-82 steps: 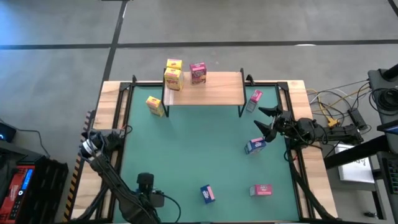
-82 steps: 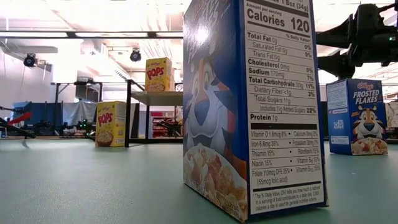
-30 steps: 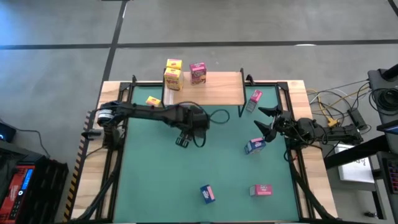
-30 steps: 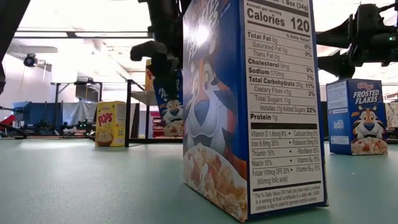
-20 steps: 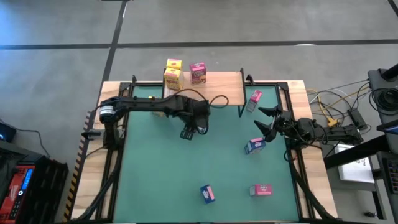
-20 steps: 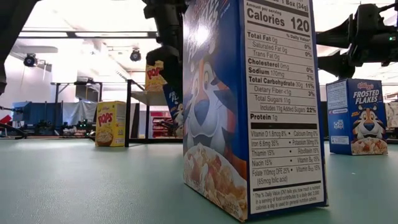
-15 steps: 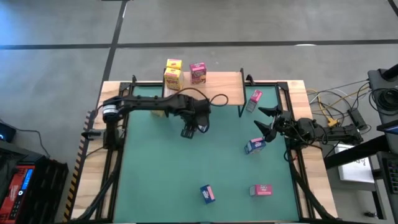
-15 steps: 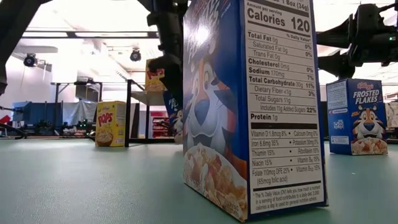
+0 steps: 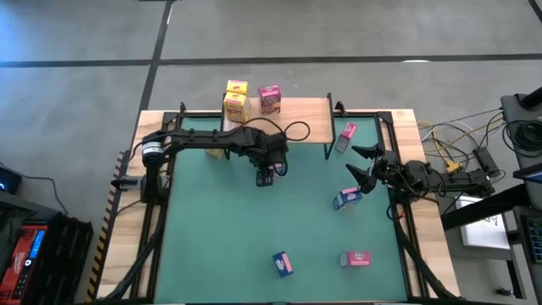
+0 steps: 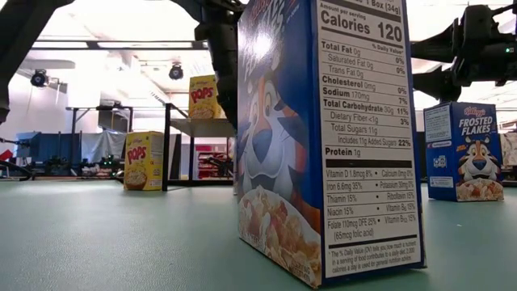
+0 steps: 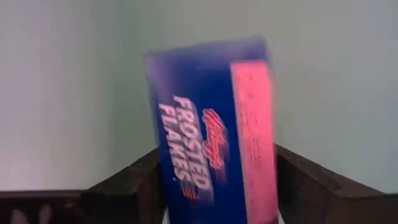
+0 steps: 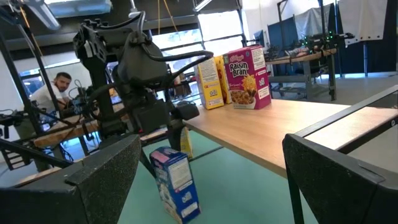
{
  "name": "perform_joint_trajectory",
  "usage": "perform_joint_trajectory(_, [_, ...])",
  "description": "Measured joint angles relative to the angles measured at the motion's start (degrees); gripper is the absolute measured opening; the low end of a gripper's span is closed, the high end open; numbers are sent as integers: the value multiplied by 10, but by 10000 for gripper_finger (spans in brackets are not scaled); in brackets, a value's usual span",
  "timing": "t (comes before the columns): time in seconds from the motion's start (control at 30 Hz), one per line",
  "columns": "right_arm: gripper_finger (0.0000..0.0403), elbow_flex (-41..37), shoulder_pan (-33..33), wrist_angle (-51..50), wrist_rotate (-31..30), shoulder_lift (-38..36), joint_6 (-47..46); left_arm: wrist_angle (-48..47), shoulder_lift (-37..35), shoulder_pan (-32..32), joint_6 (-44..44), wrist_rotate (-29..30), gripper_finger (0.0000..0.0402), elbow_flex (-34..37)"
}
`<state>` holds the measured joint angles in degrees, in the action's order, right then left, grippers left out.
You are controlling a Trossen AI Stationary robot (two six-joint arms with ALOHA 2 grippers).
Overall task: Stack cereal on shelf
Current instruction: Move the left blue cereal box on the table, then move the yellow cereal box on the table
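Observation:
My left gripper (image 9: pixel 265 174) points down over the middle of the green mat, in front of the shelf (image 9: pixel 292 120). A blue cereal box (image 12: pixel 176 183) stands under it, slightly tilted, bottom end on the mat. In the left wrist view the blue box (image 11: pixel 211 134) shows between the two spread fingers. Two yellow boxes (image 9: pixel 235 102) and a pink box (image 9: pixel 269 99) stand on the shelf. My right gripper (image 9: pixel 362 165) waits open at the table's right edge. My left gripper comes at the blue box's top end (image 12: pixel 163 155) from above, pointing down, with one finger (image 11: pixel 134 183) on each side of it. I cannot tell whether the fingers touch the box. The box's bottom end rests on the mat.
A yellow box (image 9: pixel 212 146) stands on the mat by the shelf's left leg, partly under my left arm. A pink box (image 9: pixel 345 135) is by the right leg. A blue box (image 9: pixel 347 199), another blue one (image 9: pixel 283 263) and a pink one (image 9: pixel 356 258) lie nearer.
My left gripper has gone toward the shelf with the blue box, rolling its wrist. The box, which hung tilted just above the mat, now stands on the mat under the gripper.

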<state>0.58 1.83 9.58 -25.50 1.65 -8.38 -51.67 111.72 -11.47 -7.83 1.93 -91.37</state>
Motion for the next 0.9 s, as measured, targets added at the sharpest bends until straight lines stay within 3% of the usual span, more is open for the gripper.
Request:
perform_joint_trajectory(0.33, [384, 0, 0, 0, 0, 0, 0, -16, -5, 0, -10, 0, 250, -23])
perform_joint_trajectory(0.6, [384, 0, 0, 0, 0, 0, 0, -108, -39, 9, 58, 2, 250, -62])
perform_joint_trajectory(0.9, [384, 0, 0, -1, 0, 0, 0, -124, -122, 59, 167, 22, 250, 12])
